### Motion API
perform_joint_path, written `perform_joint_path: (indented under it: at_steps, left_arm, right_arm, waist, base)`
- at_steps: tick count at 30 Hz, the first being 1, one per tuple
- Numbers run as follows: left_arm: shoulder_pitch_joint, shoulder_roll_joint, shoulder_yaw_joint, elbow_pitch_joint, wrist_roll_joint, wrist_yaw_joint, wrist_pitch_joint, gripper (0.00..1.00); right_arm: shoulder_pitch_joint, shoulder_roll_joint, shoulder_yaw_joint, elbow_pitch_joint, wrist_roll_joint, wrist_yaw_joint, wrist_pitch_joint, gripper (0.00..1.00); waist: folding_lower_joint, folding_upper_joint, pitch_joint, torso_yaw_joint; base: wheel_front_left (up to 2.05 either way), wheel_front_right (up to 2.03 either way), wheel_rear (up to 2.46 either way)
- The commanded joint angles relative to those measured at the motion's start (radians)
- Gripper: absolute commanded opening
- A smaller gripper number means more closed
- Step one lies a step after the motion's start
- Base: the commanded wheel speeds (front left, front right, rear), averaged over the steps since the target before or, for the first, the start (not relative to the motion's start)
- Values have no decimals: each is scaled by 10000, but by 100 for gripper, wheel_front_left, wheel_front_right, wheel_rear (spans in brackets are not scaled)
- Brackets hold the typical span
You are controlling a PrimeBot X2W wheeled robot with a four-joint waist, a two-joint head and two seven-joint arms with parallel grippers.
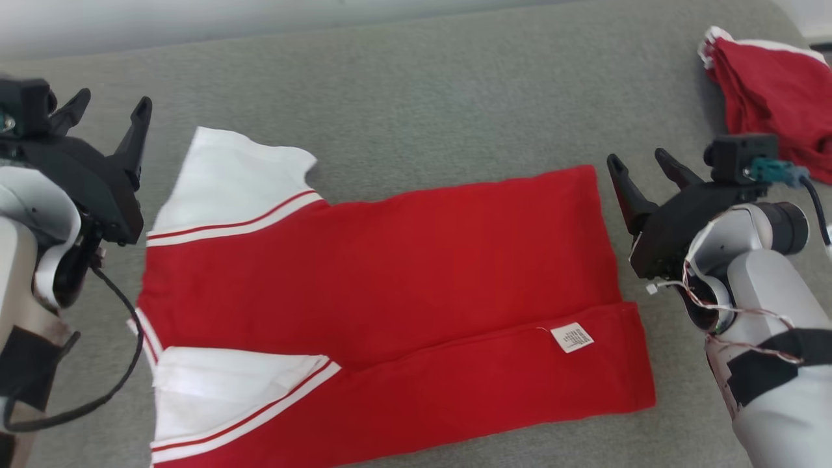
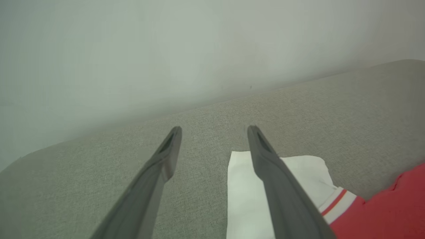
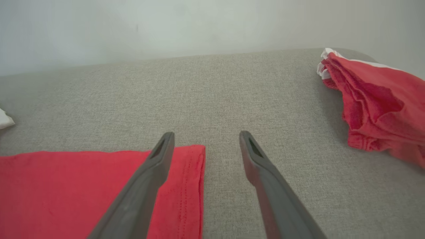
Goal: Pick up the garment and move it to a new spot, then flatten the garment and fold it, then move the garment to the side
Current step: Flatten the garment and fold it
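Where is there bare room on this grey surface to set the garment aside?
Bare: the far strip of grey surface beyond the garment, and the gap between its hem and the crumpled red pile. Crowded: the near middle.

I see left arm at the left edge, jaws spread wide, tips up | right arm at the right edge, jaws spread wide, tips up

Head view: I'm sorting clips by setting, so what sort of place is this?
Likely a garment-folding workstation: a grey fabric-covered surface against a plain pale wall, a red-and-white shirt laid out, and a pile of red garments at the side.
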Motion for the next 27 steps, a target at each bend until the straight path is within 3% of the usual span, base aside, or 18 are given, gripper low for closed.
perform_joint_path:
  at_steps: [1, 15, 27]
  left_arm:
    - [-194, 78, -120, 102, -138, 15, 102, 100]
    - [-1764, 520, -1972, 1716, -1422, 16, 1675, 100]
    - [-2668, 560, -3055, 2574, -1697, 16, 2011, 100]
  right_arm:
    - [-200, -7, 74, 99, 122, -28, 77, 100]
    - [-1584, 496, 1225, 1546, 715, -28, 728, 100]
    - [-2645, 948, 1962, 2653, 916, -28, 734, 100]
  waist:
    - [-3, -3, 346, -367]
    - [-3, -3, 1034, -751]
    - [-3, -3, 1428, -1000]
  base:
    - [0, 0, 0]
    - [0, 0, 0]
    - [0, 0, 0]
